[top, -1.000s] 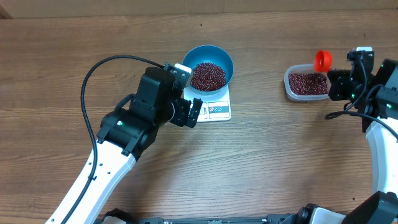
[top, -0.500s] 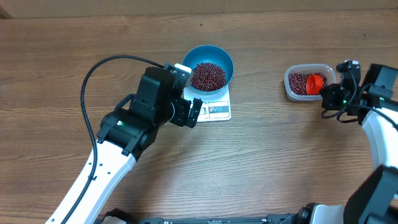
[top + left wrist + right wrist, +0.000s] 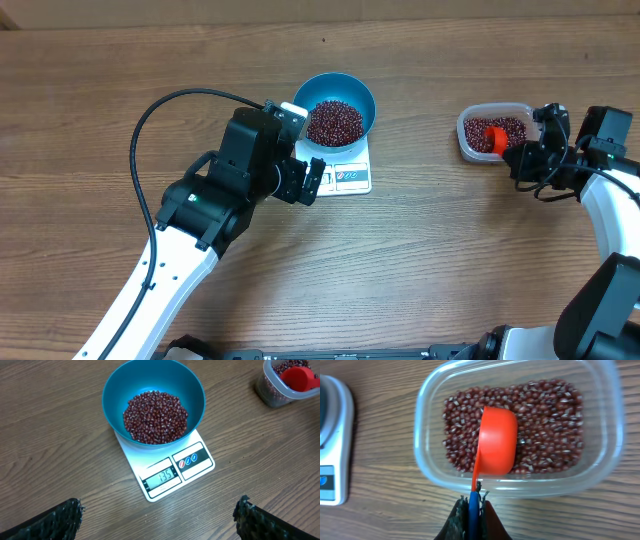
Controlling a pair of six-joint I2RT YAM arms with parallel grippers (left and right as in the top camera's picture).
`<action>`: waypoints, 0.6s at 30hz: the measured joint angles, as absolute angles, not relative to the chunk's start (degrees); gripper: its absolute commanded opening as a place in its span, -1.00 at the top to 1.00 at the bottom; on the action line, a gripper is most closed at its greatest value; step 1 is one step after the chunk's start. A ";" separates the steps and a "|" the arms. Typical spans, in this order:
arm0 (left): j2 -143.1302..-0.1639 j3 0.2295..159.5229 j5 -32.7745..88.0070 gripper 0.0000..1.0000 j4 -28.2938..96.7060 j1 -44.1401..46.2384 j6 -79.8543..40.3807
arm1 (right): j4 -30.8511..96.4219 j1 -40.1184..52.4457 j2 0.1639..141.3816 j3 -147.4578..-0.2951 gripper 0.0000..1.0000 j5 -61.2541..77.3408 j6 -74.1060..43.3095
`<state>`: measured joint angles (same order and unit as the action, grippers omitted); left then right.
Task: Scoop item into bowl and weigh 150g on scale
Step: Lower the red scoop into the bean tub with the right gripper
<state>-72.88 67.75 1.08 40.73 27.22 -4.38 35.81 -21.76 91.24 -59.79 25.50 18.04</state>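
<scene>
Right gripper (image 3: 470,506) pinches the thin handle of an orange scoop (image 3: 496,442), whose cup sits just ahead of it among small, glossy, dark maroon beans (image 3: 545,415) in a clear plastic tub (image 3: 427,390). Well off to that claw's left, the left gripper (image 3: 157,522) hangs with its fingers spread wide. Ahead of it, a loose mound of the same beans fills the blue bowl (image 3: 115,390) atop the white scale (image 3: 200,467), whose display reads 135.
</scene>
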 measured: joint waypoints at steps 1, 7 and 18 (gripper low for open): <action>-72.86 67.75 1.06 -0.99 40.73 27.22 -4.38 | 36.03 -21.76 91.29 -59.79 0.93 26.37 18.04; -72.88 67.75 1.08 -0.99 40.73 27.22 -4.38 | 35.73 -21.78 91.53 -59.79 0.93 28.69 17.96; -72.88 67.75 1.06 -0.99 40.73 27.22 -4.38 | 31.31 -27.05 91.66 -59.77 0.93 39.79 11.88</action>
<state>-72.88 67.75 1.06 40.73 27.22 -4.38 31.31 -27.05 91.66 -59.77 39.79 11.88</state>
